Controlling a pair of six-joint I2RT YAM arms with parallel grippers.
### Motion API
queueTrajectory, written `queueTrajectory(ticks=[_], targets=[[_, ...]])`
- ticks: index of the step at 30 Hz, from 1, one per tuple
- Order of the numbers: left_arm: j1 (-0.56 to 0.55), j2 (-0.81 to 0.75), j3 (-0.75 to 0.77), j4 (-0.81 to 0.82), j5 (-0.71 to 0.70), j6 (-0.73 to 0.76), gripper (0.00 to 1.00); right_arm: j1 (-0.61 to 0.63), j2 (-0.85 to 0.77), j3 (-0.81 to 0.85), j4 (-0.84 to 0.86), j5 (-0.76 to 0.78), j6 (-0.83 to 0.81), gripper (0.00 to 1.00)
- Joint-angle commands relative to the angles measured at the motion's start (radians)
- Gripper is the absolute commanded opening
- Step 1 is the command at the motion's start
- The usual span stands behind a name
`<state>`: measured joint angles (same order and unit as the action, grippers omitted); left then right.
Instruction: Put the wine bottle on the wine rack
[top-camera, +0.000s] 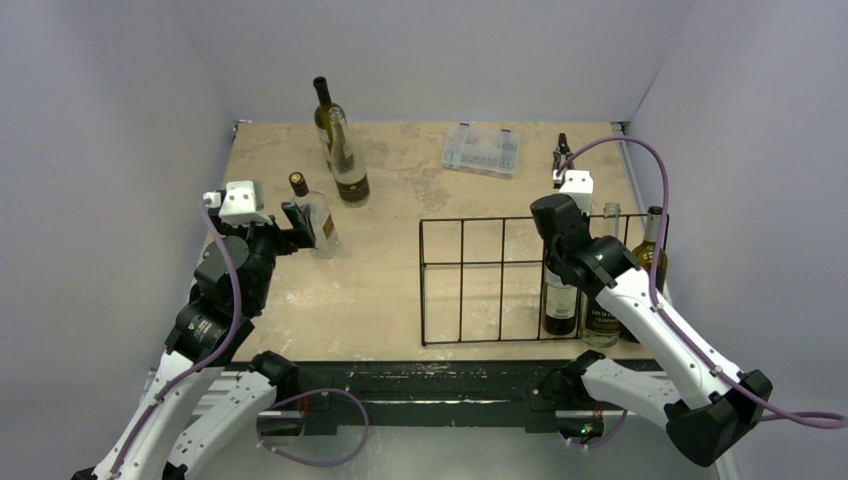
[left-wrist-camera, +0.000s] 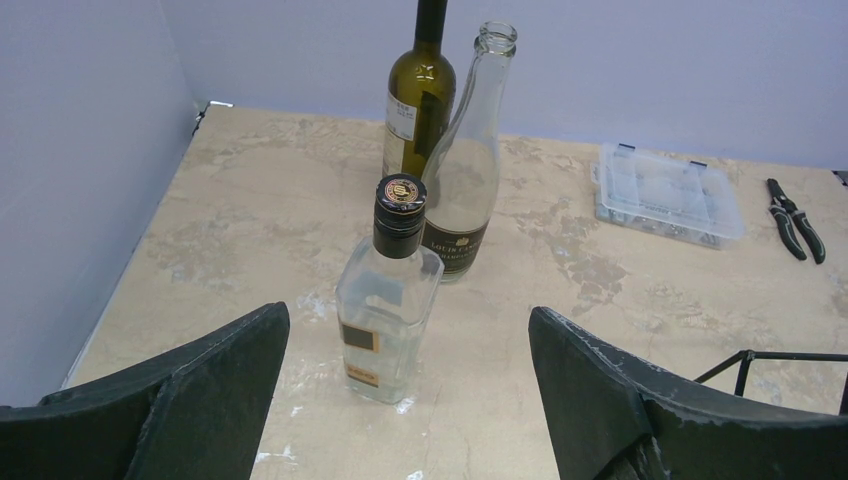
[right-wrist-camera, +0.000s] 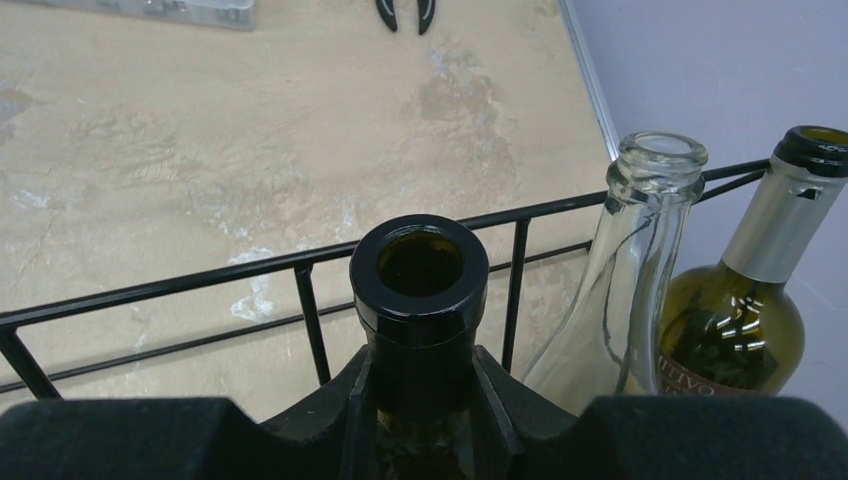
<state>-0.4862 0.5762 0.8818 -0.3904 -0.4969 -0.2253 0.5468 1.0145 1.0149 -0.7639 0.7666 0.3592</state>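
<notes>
1. Closest in, the right jaws are shut tight on the neck of a dark wine bottle (right-wrist-camera: 420, 265). The bottle stands up straight with its mouth open.
2. This bottle looks to be in a slot at the right end of the wine rack (top-camera: 461, 280). The rack is a low black wire frame on the desk (top-camera: 400, 200). Its near wire is hidden, so I cannot be fully sure the bottle is all the way in.
3. Just beside it on the right stand a clear bottle (right-wrist-camera: 655, 180) and a green bottle (right-wrist-camera: 735, 320). They look to be at the same end of the rack. The slots to the left are bare.
4. Over on the left, the left jaws are wide open and hold nothing. A small clear bottle (left-wrist-camera: 390, 300) with a black cap stands just ahead, between them.
5. Farther back stand a dark green bottle (left-wrist-camera: 415, 110) and a tall clear bottle (left-wrist-camera: 470, 170), close together.
6. At the far side lie a clear plastic box (left-wrist-camera: 668, 192) and pliers (left-wrist-camera: 795, 220).
7. I think the job is about half done. The right jaws must let go, and three bottles wait outside the rack.
</notes>
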Motion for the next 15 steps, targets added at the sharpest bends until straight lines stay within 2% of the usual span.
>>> queueTrajectory(ticks=[1, 11, 14, 15], targets=[[-0.006, 0.004, 0.043, 0.004, 0.015, -0.013, 0.89, 0.003, 0.019, 0.046, -0.059, -0.076, 0.075, 0.0], [-0.006, -0.002, 0.044, 0.003, 0.012, -0.013, 0.89, -0.008, 0.046, -0.003, -0.023, -0.101, 0.088, 0.0], [-0.005, -0.001, 0.043, 0.003, 0.013, -0.013, 0.89, -0.013, 0.056, -0.02, 0.004, -0.105, 0.087, 0.07], [-0.006, -0.001, 0.043, 0.003, 0.012, -0.013, 0.89, -0.015, 0.062, -0.029, 0.012, -0.104, 0.085, 0.12]])
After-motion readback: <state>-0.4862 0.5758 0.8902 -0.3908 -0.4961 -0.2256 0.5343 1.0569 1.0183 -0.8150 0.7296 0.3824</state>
